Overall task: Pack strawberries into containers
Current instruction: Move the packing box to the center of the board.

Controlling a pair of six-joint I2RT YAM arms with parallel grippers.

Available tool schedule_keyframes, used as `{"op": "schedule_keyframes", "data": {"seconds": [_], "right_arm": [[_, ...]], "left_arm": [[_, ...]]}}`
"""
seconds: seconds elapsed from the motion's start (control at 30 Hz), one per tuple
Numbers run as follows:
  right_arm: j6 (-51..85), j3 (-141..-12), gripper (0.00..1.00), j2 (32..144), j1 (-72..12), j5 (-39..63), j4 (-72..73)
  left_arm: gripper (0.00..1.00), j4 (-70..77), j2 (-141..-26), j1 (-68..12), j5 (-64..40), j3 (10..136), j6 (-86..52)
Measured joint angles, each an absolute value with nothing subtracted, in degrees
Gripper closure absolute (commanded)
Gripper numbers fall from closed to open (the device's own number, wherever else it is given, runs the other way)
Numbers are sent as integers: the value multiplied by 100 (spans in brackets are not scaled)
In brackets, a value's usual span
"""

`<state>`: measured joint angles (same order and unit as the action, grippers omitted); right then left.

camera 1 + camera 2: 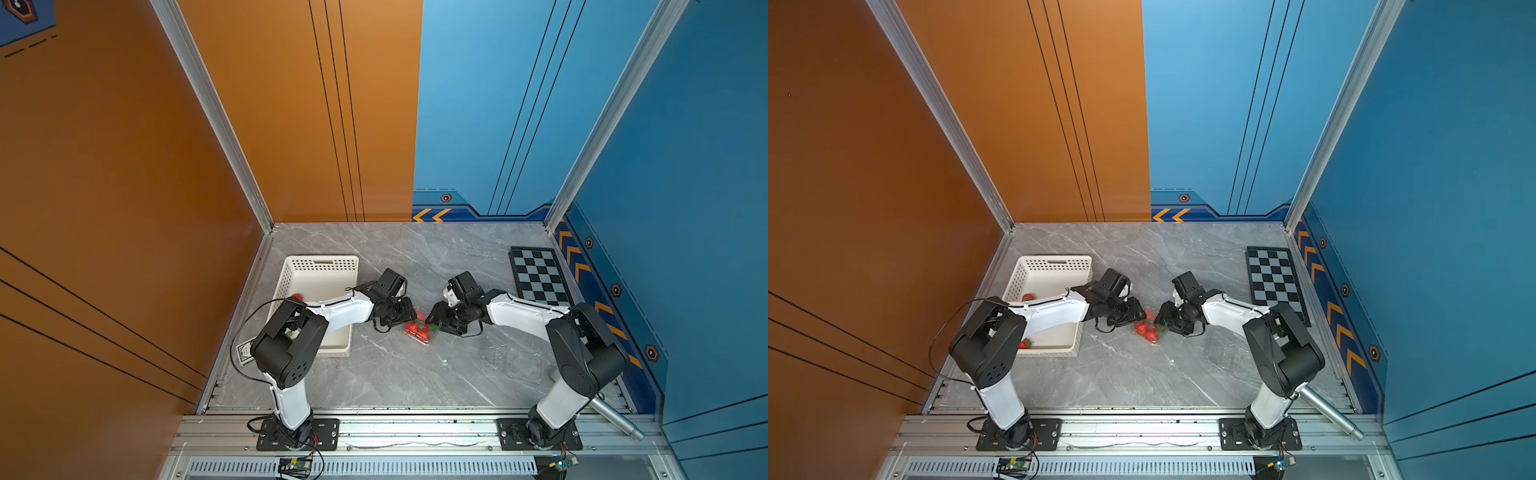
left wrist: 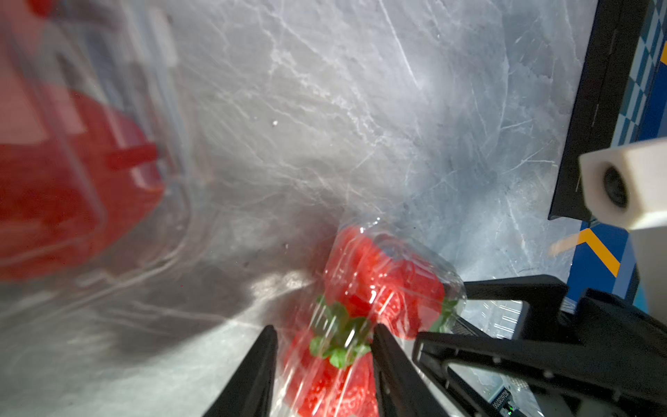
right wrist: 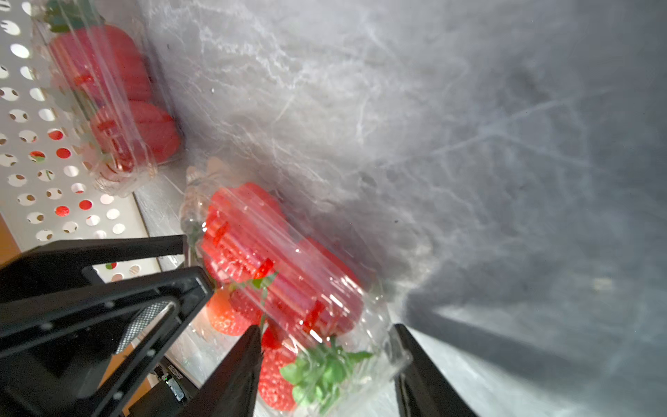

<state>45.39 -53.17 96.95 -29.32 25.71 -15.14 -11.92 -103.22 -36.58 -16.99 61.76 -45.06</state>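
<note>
A clear container (image 1: pixel 420 331) holding several strawberries (image 1: pixel 1147 328) lies on the grey marble table between my two arms in both top views. My left gripper (image 2: pixel 325 335) straddles one end of it, with both fingers against the plastic. At the opposite end, the fingers of my right gripper (image 3: pixel 328 339) are closing around the container's sides. A second closed container (image 3: pixel 115 101) with strawberries lies beside the white basket (image 3: pixel 36 144). Loose strawberries (image 1: pixel 1028 297) sit in the basket. Another container (image 1: pixel 1229 353), empty and faint, rests near my right arm.
The white perforated basket (image 1: pixel 320 266) stands at the left, partly under my left arm. A checkerboard mat (image 1: pixel 540 276) lies at the back right. A metal cylinder (image 1: pixel 615 419) sticks out at the front right. Walls enclose three sides.
</note>
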Motion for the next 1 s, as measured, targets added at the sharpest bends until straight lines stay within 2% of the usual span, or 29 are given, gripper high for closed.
{"op": "schedule_keyframes", "data": {"seconds": [0.57, 1.0], "right_arm": [[4696, -5304, 51, 9780, -2502, 2720, -1280], [4449, -6827, 50, 11039, -1811, 2808, -1317]], "left_arm": [[59, -1350, -10766, -3763, -1699, 6753, -4637], [58, -1726, -11996, -3520, -1695, 8486, -4589]]}}
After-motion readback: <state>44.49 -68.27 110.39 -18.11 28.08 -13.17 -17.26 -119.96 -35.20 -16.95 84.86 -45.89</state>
